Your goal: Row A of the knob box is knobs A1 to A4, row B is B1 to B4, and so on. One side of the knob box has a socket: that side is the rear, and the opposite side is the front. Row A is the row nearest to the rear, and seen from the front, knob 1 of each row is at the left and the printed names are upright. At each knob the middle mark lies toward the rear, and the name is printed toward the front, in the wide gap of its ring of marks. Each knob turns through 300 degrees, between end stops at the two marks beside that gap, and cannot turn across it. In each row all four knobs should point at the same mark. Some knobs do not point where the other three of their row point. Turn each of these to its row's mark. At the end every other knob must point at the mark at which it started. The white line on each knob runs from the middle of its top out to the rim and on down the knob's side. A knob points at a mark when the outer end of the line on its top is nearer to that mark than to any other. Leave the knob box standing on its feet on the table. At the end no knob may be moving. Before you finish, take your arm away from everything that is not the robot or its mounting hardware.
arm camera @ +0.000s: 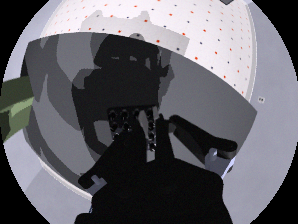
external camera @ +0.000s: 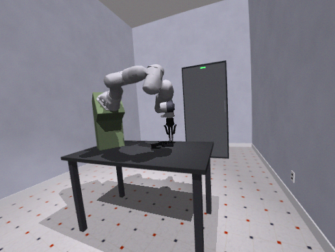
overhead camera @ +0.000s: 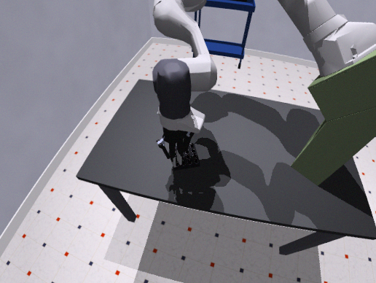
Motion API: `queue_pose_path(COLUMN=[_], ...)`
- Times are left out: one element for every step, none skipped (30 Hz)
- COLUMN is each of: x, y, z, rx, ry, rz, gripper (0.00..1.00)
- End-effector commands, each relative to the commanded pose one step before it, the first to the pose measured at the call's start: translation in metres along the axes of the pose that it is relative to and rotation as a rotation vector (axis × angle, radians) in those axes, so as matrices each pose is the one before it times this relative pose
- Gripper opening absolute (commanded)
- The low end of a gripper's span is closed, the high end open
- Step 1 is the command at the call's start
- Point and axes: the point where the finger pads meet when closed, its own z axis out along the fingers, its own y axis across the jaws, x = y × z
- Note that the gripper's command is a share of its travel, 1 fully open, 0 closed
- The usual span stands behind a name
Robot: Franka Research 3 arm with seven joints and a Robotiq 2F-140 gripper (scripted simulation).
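The black knob box (overhead camera: 187,168) (external camera: 169,145) (arm camera: 131,108) stands on the table under my gripper. My gripper (overhead camera: 177,165) (external camera: 171,141) (arm camera: 150,114) points down, with its fingertips low over one side of the box. The fingers stand a narrow gap apart, and I make out nothing held between them. Part of a column of knobs shows in that gap in the wrist view, with one knob (arm camera: 152,146) at its near end. Several other knobs show beside the fingers, among them a dark knob (arm camera: 113,114). The fingers hide part of the box. White lines, marks and names are too small and dark to read.
The dark table (overhead camera: 120,135) (external camera: 191,156) (arm camera: 210,95) carries the box and shadows of the arm. A green stand (overhead camera: 339,146) (external camera: 110,139) bears the arm's base. A blue cart (overhead camera: 227,49) stands beyond the table.
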Motion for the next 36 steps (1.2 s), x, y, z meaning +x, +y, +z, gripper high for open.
queue_pose_path(x=[-0.00097, 0.0, 0.0, 0.0, 0.0, 0.0, 0.0, 0.0, 0.0, 0.0, 0.0, 0.0, 0.0, 0.0, 0.0, 0.0, 0.0, 0.0, 0.0, 0.0, 0.0, 0.0, 0.0, 0.0, 0.0, 0.0, 0.0, 0.0, 0.0, 0.0, 0.0, 0.0, 0.0, 0.0, 0.0, 0.0], y=[-0.00053, 0.0, 0.0, 0.0, 0.0, 0.0, 0.0, 0.0, 0.0, 0.0, 0.0, 0.0, 0.0, 0.0, 0.0, 0.0, 0.0, 0.0, 0.0, 0.0, 0.0, 0.0, 0.0, 0.0, 0.0, 0.0, 0.0, 0.0, 0.0, 0.0, 0.0, 0.0, 0.0, 0.0, 0.0, 0.0], z=[0.002, 0.0, 0.0, 0.0, 0.0, 0.0, 0.0, 0.0, 0.0, 0.0, 0.0, 0.0, 0.0, 0.0, 0.0, 0.0, 0.0, 0.0, 0.0, 0.0, 0.0, 0.0, 0.0, 0.0, 0.0, 0.0, 0.0, 0.0, 0.0, 0.0, 0.0, 0.0, 0.0, 0.0, 0.0, 0.0], rx=[0.0007, 0.0, 0.0, 0.0, 0.0, 0.0, 0.0, 0.0, 0.0, 0.0, 0.0, 0.0, 0.0, 0.0, 0.0, 0.0, 0.0, 0.0, 0.0, 0.0, 0.0, 0.0, 0.0, 0.0, 0.0, 0.0, 0.0, 0.0, 0.0, 0.0, 0.0, 0.0, 0.0, 0.0, 0.0, 0.0], ry=[-0.00029, 0.0, 0.0, 0.0, 0.0, 0.0, 0.0, 0.0, 0.0, 0.0, 0.0, 0.0, 0.0, 0.0, 0.0, 0.0, 0.0, 0.0, 0.0, 0.0, 0.0, 0.0, 0.0, 0.0, 0.0, 0.0, 0.0, 0.0, 0.0, 0.0, 0.0, 0.0, 0.0, 0.0, 0.0, 0.0], rz=[-0.00301, 0.0, 0.0, 0.0, 0.0, 0.0, 0.0, 0.0, 0.0, 0.0, 0.0, 0.0, 0.0, 0.0, 0.0, 0.0, 0.0, 0.0, 0.0, 0.0, 0.0, 0.0, 0.0, 0.0, 0.0, 0.0, 0.0, 0.0, 0.0, 0.0, 0.0, 0.0, 0.0, 0.0, 0.0, 0.0], gripper=[0.12, 0.12, 0.12, 0.12, 0.12, 0.12, 0.12, 0.12, 0.12, 0.05, 0.05, 0.05, 0.05, 0.05, 0.05, 0.05, 0.05, 0.05, 0.05, 0.05, 0.05, 0.05, 0.05, 0.05, 0.05, 0.05, 0.05, 0.05, 0.05, 0.05, 0.05, 0.05, 0.05, 0.05, 0.05, 0.05])
